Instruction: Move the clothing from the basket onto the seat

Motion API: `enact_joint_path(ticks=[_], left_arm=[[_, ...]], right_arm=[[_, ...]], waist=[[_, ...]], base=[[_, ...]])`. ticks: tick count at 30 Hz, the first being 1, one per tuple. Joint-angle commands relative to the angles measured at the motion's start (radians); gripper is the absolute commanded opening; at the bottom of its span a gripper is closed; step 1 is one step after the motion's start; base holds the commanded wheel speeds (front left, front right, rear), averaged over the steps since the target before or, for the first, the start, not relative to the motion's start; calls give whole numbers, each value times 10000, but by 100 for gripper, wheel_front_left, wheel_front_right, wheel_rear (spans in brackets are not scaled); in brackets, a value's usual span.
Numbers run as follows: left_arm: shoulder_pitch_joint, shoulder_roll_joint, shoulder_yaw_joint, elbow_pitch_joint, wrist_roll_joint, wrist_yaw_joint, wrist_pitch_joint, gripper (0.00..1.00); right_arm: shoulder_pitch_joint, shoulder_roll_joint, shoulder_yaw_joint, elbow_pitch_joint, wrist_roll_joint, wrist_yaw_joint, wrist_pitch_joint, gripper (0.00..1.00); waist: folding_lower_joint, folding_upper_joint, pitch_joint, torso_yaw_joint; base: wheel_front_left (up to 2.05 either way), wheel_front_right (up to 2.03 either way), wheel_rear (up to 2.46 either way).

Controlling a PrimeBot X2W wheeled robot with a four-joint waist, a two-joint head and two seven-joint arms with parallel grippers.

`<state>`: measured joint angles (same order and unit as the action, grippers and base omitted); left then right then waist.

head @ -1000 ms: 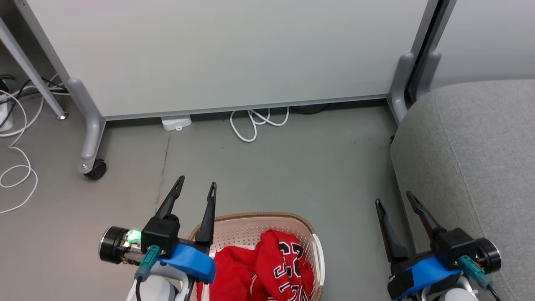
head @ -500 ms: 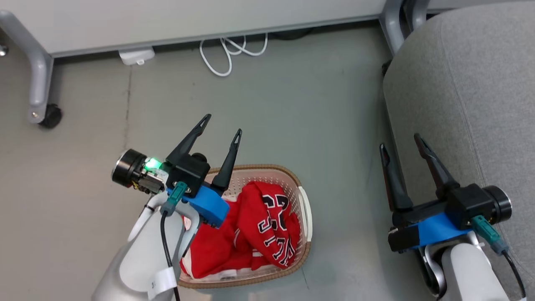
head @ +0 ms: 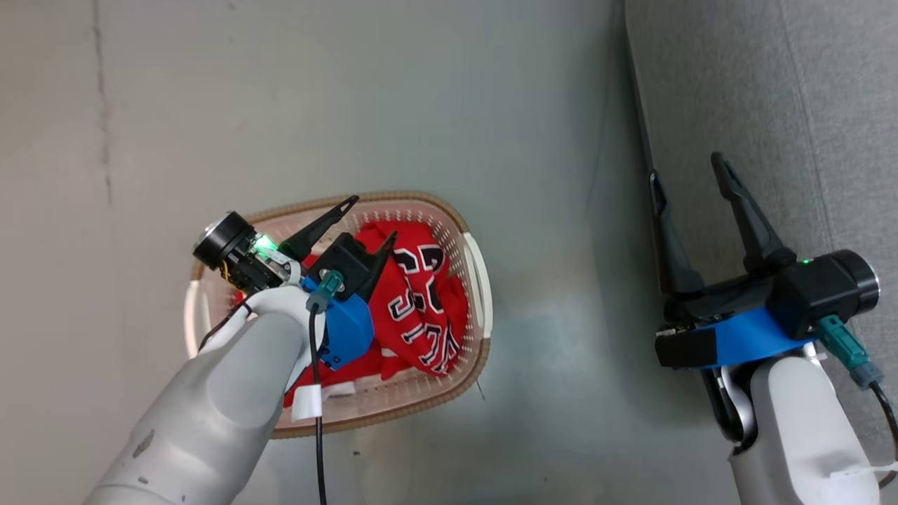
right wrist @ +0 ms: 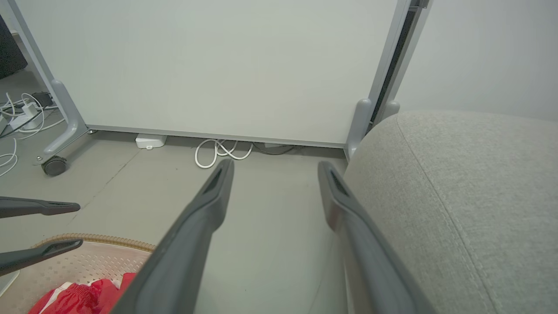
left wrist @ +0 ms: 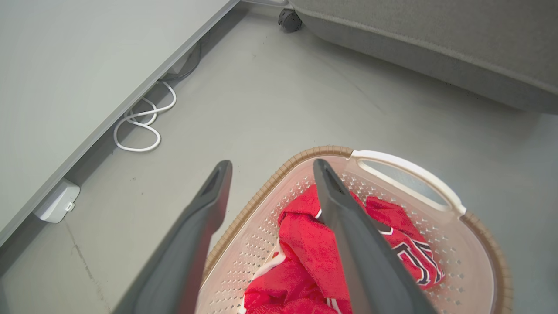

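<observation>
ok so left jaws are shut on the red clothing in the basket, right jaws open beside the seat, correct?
No. The left jaws stand open over the basket, not closed on the clothing, as the left wrist view shows. The rest is right.

The left tool (left wrist: pixel 271 165) hangs with fingers spread wide, straddling the basket (left wrist: pixel 488 244) rim. Red clothing (left wrist: pixel 301 248) lies inside the basket. The grey seat (left wrist: pixel 436 39) stands beyond, and a white cable (left wrist: pixel 139 131) lies coiled on the floor (left wrist: pixel 279 96).
</observation>
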<state>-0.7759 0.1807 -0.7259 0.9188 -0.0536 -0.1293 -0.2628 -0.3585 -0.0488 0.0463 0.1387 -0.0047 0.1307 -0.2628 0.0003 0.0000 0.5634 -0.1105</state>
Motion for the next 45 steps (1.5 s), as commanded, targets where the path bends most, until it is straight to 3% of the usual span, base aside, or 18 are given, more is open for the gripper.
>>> enact_joint_path(ticks=[1, 12, 18, 31, 39, 45], left_arm=[[-309, 12, -230, 282, -196, -11, -30, 100], [-1512, -300, -1969, 2516, -2071, -11, 510, 100], [-2081, -122, -2521, 3053, -2872, -11, 1210, 100], [-2947, -95, -2757, 3568, -3530, -12, 1912, 100], [-3075, -265, -2696, 3690, -3741, 441, 2792, 100], [-3143, -432, -2676, 3707, -3902, 339, 2908, 100]], right_arm=[[-196, -29, -22, -75, 60, 1, -33, 100], [-663, -27, -140, -507, -48, 1, -31, 100], [-787, -27, -221, -826, -103, 1, -33, 100], [-917, -27, -172, -1397, -192, 1, -31, 100], [-906, -25, -113, -1595, -138, 1, -31, 100], [-911, -25, -99, -1665, -131, 1, -31, 100]], waist=[[-3, 0, 637, -274], [-3, 0, 2314, -682], [-3, 0, 3131, -786], [-3, 0, 4096, -632], [-3, 0, 4435, -591], [-3, 0, 4688, -627]], base=[[0, 0, 0], [0, 0, 0], [0, 0, 0], [0, 0, 0], [0, 0, 0], [0, 0, 0]])
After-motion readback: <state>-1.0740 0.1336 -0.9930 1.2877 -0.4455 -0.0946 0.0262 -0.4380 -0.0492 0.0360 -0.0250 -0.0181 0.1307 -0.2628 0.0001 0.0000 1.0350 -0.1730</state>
